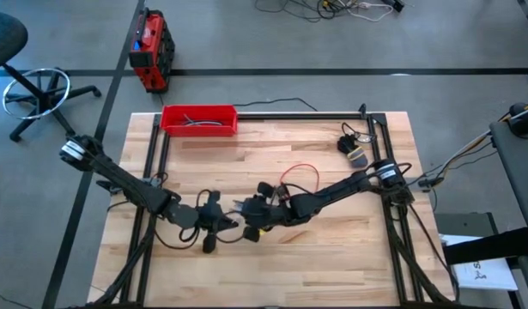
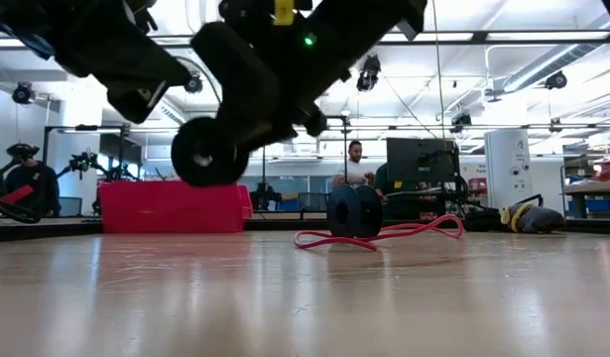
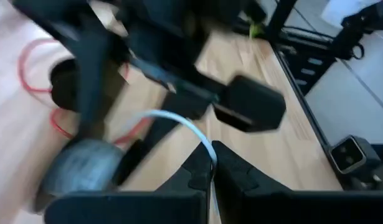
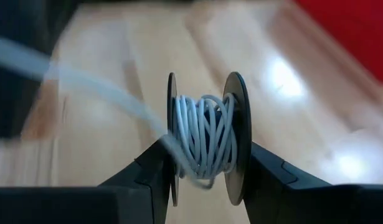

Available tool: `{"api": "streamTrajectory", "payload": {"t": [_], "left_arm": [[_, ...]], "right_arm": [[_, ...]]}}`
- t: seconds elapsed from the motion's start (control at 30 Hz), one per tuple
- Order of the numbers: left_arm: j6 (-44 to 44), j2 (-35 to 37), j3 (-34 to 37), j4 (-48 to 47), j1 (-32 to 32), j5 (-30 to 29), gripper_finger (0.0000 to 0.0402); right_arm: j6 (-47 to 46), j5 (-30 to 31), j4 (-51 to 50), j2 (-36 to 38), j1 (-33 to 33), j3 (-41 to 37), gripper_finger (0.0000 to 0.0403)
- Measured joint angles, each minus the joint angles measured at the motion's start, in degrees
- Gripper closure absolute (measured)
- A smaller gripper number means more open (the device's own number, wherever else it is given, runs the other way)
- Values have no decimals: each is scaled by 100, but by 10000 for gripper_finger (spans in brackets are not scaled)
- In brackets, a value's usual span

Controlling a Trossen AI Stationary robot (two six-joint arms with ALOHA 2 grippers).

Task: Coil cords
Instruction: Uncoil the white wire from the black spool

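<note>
Grey floor (image 1: 272,43) around the wooden desk (image 1: 272,257) — a swivel chair (image 1: 23,77) beside it, a red toolbox (image 1: 150,50) nearby. Behind: ceiling strip lights (image 2: 483,38), monitor (image 2: 419,164), seated person (image 2: 356,167).

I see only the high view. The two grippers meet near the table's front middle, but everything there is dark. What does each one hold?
Observer: The right gripper is shut on a black spool, one finger on each flange, with the white cord wound around its core.
Operator: And the left one?
Observer: The left gripper is shut on the free end of that white cord, which arcs out from between its fingers.
Operator: Is the spool resting on the table?
Observer: No. In the low view it hangs above the wood.
Operator: And the red cord?
Observer: The red cord lies loose on the table around its own black spool, not wound.
</note>
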State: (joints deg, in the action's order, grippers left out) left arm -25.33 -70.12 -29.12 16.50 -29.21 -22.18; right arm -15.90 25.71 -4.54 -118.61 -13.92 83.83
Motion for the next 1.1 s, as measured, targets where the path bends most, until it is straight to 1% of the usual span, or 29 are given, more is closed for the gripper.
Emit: {"api": "streamTrajectory", "payload": {"t": [0.13,0.27,0.4,0.47,0.53,0.67,0.77,0.9,1.0,1.1], "left_arm": [[-67,-162,0,-28,-38,53,401],[-87,-341,0,-171,-37,-59,401],[-89,-416,0,-384,-35,-333,400],[-82,-389,0,-479,-36,-336,393],[-9,-359,2,-616,-40,-282,381],[31,-47,-133,-1434,-53,-356,346],[29,305,-234,-2257,-80,-654,314],[74,950,-283,-2917,-114,-1130,277],[506,1393,-224,-2483,-120,-1450,253],[1501,1608,-197,-1230,-154,-1477,232]], "right_arm": [[39,334,322,159,59,0,263],[231,337,568,373,66,0,263],[310,260,529,616,50,1,263],[358,237,427,726,36,0,263],[490,243,505,802,8,0,263],[876,258,478,1054,-91,2,263],[1228,232,390,1219,-190,2,263],[1634,245,308,1499,-322,15,263],[1806,236,253,1645,-389,22,263],[1806,179,159,1760,-417,18,263]]}}
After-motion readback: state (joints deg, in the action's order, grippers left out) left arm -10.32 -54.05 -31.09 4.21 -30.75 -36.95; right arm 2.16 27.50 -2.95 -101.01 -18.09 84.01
